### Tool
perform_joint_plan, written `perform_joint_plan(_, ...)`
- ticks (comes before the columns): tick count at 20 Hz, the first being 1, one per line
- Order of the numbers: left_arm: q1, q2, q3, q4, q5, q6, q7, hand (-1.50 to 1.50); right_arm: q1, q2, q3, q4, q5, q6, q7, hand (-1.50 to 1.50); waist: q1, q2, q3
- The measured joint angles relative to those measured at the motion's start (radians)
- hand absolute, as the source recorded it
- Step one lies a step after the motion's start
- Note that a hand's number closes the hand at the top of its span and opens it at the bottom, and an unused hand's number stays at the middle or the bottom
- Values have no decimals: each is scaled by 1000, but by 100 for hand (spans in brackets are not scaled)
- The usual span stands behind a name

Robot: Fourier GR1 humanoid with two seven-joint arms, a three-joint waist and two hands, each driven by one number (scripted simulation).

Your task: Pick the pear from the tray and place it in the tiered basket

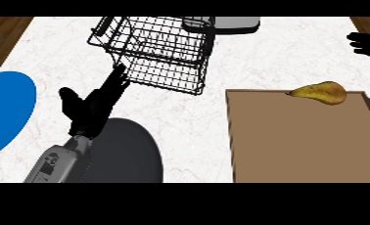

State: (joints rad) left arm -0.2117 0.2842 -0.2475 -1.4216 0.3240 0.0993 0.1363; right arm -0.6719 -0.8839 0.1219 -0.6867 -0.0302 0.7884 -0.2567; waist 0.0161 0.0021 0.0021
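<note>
A yellow-brown pear lies at the far edge of the brown tray, toward its right side. The black wire tiered basket stands at the back centre of the counter and holds nothing that I can see. My left hand hovers left of centre with straight fingers pointing up toward the basket's lower left corner, thumb out to the left. Only a small black part of my right hand shows at the right edge, well behind the pear; its fingers point left.
A dark grey round plate lies under my left forearm at the front. A blue plate is cut off by the left edge. A grey appliance stands behind the basket. Wooden strips border the marble counter on both sides.
</note>
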Motion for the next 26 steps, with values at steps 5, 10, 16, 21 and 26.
perform_joint_plan(5, 18, -13, 17, -21, -20, -9, 18, 0, 19, 28, 3, -11, 72, -6, -11, -150, -6, -1, -1)
perform_joint_plan(10, 27, -26, 30, -55, -40, -12, 56, 0, 59, 61, 10, -39, 135, -11, -18, -150, -8, -1, -2)
perform_joint_plan(16, 17, -59, 45, -44, -79, -16, 77, 0, 62, 95, -8, 14, 236, -62, -64, -150, -7, -1, -1)
perform_joint_plan(21, 26, -58, 81, -57, -79, -50, 90, 0, 62, 111, -37, 61, 296, -101, -104, -150, -7, 0, -1)
perform_joint_plan(26, 32, -83, 89, -46, -101, -66, 73, 0, 34, 152, -50, 146, 359, -144, -147, -150, -5, 1, -2)
